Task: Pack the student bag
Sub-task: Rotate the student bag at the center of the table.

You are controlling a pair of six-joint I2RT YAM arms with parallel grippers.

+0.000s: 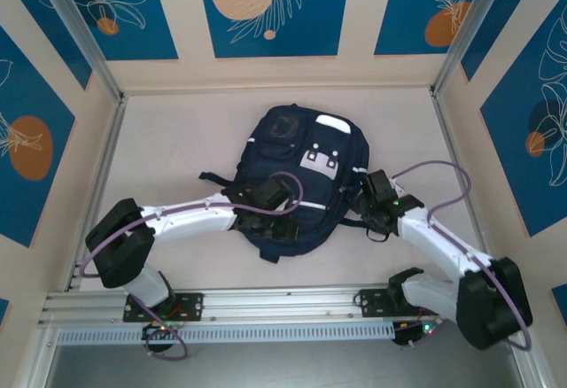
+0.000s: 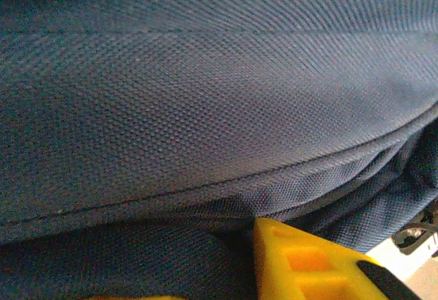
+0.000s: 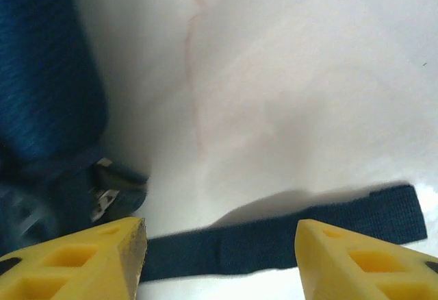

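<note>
The student bag (image 1: 297, 180) lies flat in the middle of the pale surface (image 1: 177, 140), front face up. Its long axis runs near to far and leans a little to the right at the far end. That far end carries the light grey patch (image 1: 332, 124), and the rounded opposite end points toward the arm bases. Black straps stick out to both sides.

The left end effector (image 1: 264, 220) rests on the bag's near half. In the left wrist view one yellow finger (image 2: 301, 266) sits right against the navy fabric, and whether it grips anything cannot be told.

The right end effector (image 3: 220, 245) hangs just beside the bag's right edge with its jaws apart and nothing gripped. A dark strap (image 3: 287, 235) lies on the surface under the gap.
</note>
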